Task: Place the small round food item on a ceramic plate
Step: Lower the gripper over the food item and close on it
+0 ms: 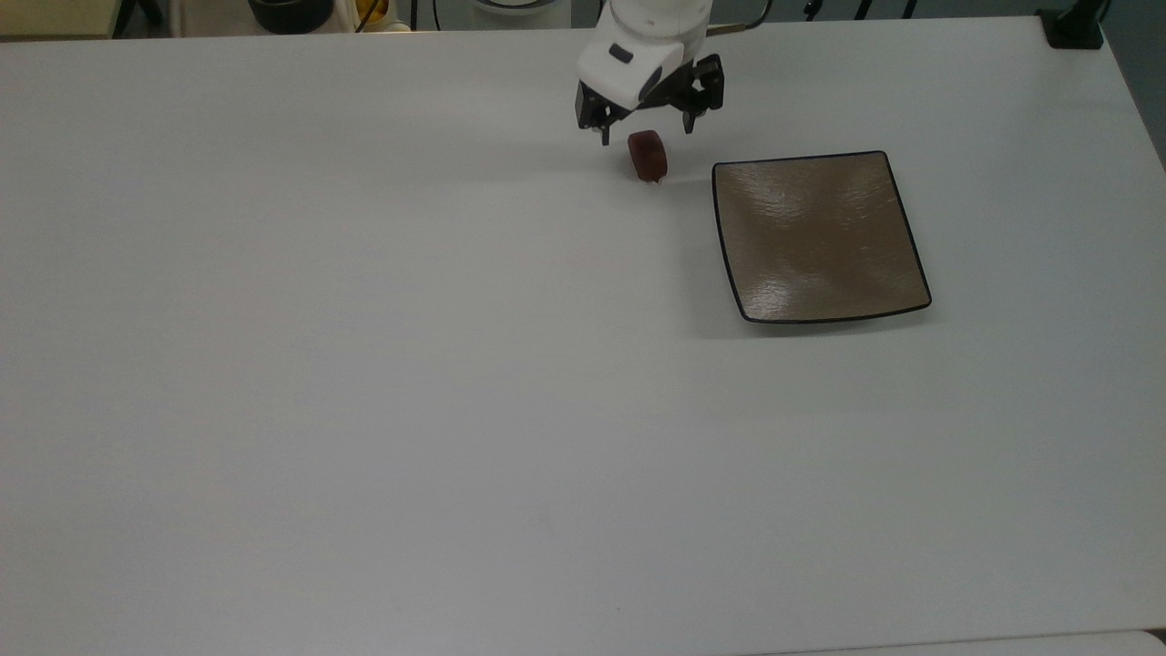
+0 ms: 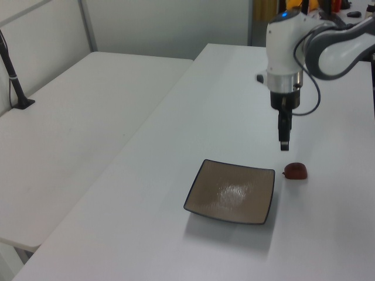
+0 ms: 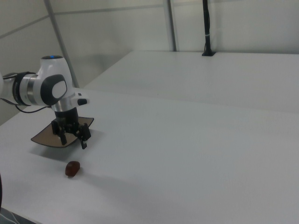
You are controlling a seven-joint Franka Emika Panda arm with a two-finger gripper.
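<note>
Smooth white table (image 1: 364,364), glossy square tan plate (image 1: 817,237), stubby reddish lump (image 1: 648,154) beside it, gripper (image 1: 646,135) spread wide above, empty.

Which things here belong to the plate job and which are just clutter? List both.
Part of the job:
- small round food item, lying on the table beside the plate
- ceramic plate, nothing on it
- end effector, open, above the food item

Just lying about:
- dark round container past the table's far edge
- black stand on the neighbouring table
</note>
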